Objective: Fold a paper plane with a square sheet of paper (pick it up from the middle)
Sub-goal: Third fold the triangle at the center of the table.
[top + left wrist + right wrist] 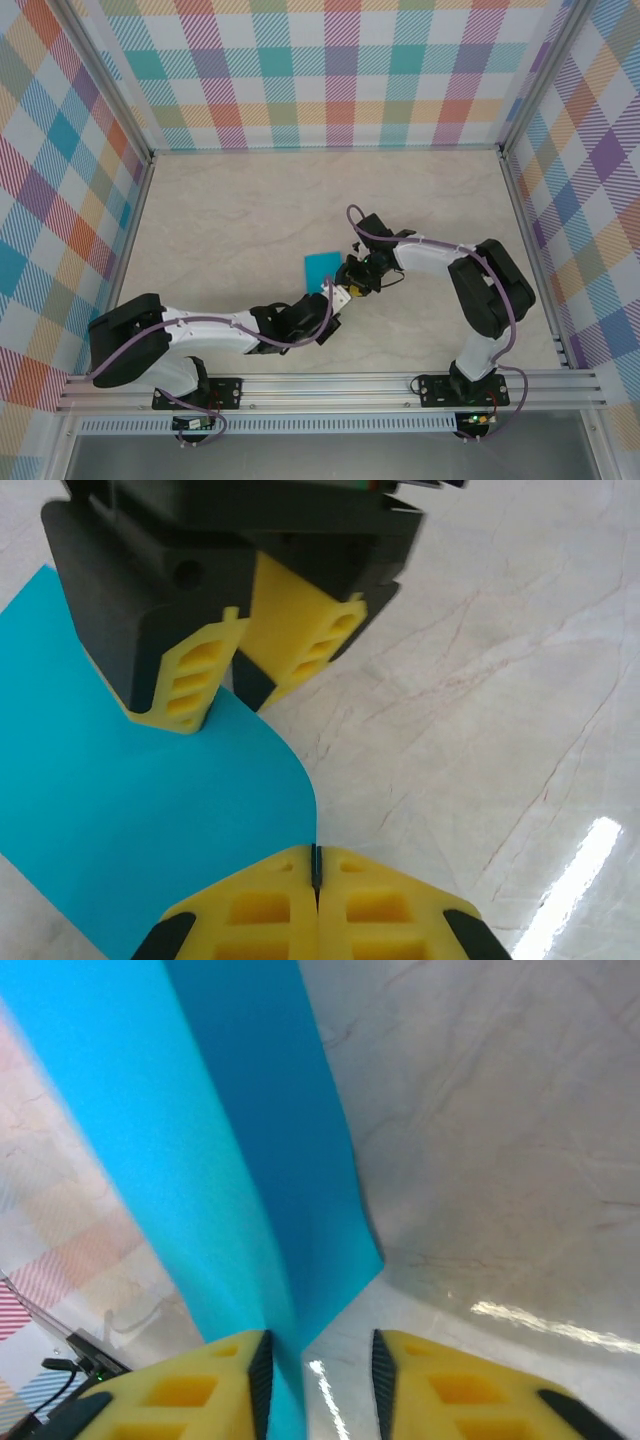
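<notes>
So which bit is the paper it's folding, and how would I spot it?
Start at the pale marble-look table; near its middle the left gripper and right gripper meet. Right there is the square sheet of paper, the only teal-blue thing, thin and plain beside the yellow fingers.

Two black and white arms reach in from the near edge of a pale table [220, 210]. The left arm [200, 335] and the right arm [485, 285] meet near the middle. A small blue-green sheet of paper [320, 266] is there. The left gripper [341, 294] and the right gripper [356, 274] sit right next to each other at the paper's right side. Their fingers are too small to make out. Bright checked walls [330, 70] stand on three sides.
</notes>
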Action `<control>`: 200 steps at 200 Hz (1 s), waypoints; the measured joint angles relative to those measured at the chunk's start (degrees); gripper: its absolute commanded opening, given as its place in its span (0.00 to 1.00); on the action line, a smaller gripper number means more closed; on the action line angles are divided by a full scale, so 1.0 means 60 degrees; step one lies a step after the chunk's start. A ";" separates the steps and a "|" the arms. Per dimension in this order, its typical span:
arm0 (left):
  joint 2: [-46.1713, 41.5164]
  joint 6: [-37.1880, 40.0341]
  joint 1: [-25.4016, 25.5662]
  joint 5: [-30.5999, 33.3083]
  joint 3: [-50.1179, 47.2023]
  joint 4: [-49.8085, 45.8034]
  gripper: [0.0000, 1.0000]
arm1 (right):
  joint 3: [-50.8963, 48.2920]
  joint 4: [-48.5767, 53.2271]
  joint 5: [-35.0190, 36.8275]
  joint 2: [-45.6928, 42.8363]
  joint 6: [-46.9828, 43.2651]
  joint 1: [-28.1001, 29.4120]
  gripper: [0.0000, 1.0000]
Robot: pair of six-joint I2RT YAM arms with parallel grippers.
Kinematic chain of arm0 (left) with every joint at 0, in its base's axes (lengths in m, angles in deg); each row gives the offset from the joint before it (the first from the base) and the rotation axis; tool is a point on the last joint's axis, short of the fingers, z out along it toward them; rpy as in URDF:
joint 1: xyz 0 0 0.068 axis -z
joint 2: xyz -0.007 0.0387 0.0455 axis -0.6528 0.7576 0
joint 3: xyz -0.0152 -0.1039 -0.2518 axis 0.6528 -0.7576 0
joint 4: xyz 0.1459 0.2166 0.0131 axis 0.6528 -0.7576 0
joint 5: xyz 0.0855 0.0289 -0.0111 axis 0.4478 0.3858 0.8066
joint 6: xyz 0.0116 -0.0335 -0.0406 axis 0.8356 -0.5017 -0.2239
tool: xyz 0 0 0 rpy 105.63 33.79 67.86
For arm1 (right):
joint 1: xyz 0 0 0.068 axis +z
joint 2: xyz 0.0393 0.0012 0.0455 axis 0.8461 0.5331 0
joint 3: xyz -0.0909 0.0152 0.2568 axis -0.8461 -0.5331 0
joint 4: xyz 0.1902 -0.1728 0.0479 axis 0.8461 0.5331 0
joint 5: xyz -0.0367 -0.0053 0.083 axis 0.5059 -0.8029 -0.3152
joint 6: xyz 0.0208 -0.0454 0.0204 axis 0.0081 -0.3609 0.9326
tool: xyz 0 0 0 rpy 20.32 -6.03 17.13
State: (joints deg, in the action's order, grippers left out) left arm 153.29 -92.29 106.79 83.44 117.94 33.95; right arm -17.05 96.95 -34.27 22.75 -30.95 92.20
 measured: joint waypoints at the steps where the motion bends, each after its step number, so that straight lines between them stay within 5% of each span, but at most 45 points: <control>1: -0.0011 -0.0018 -0.0018 -0.0040 0.0000 0.0000 0.01 | -0.0011 0.0000 0.0025 -0.0040 -0.0022 -0.0004 0.39; 113: 0.0073 -0.1366 -0.2255 -0.4309 -0.0106 0.0215 0.02 | -0.1410 0.0277 0.1104 -0.2561 -0.0160 -0.0229 0.45; 200: 0.1260 -0.2069 -0.3289 -0.5595 0.0645 -0.0222 0.03 | -0.2302 -0.0463 0.0692 -0.3075 -0.0117 -0.0229 0.24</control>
State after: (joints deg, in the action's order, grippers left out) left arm 160.85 -104.71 87.05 49.87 121.81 32.62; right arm -30.87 94.17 -30.11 4.30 -31.65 90.82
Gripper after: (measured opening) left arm 0.041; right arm 0.277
